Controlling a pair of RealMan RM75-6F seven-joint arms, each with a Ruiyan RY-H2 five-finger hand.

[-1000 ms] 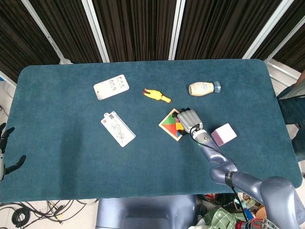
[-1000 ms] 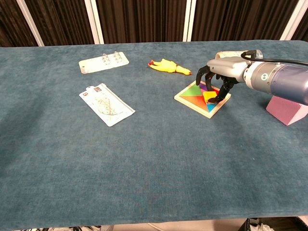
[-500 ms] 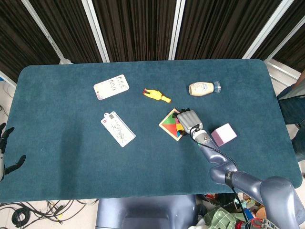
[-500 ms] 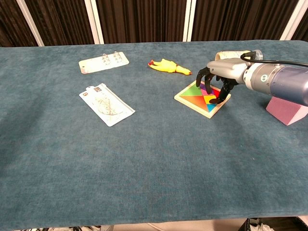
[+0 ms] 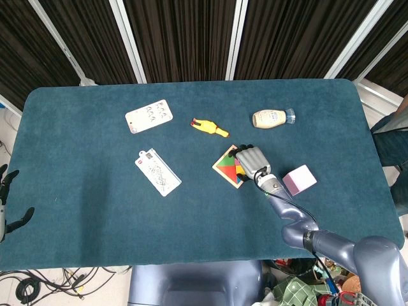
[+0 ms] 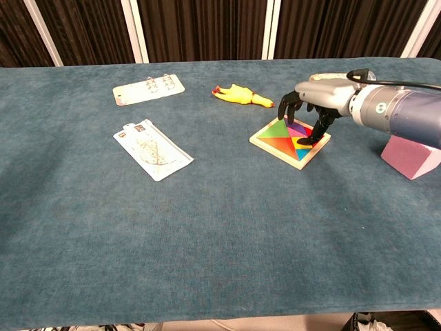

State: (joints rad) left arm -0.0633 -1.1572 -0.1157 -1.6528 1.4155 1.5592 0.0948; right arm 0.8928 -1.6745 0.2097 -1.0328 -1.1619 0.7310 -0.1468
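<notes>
The flat square wooden puzzle board with bright colour pieces (image 6: 290, 141) lies on the blue table (image 6: 207, 227), toward the right edge and a bit nearer the back edge than the front. It sits turned like a diamond, with one corner pointing at the front edge. My right hand (image 6: 311, 110) is right over its far right part, and my dark fingers (image 6: 320, 128) curl down onto it like a claw. The tips look to be touching the puzzle near its right corner. I cannot tell if they are pinching a piece or just resting there. So the puzzle is straight below my fingers, and my right hand is much the nearer one.

My left hand (image 5: 7, 204) hangs off the left edge of the table, well away, with fingers spread and holding nothing.

From the head view (image 5: 231, 167) my hand hides the right half of the puzzle. The chest view shows the fingers from the side and the colours under them. It does not show my left hand at all.

Just past my arm, by the right edge, sits a pink block (image 6: 411, 155). Toward the back edge lie a yellow rubber chicken (image 6: 241, 94) and a cream bottle on its side (image 5: 271, 118). Further left are a white card with small shapes (image 6: 149, 88) and a clear flat packet (image 6: 152, 150).
</notes>
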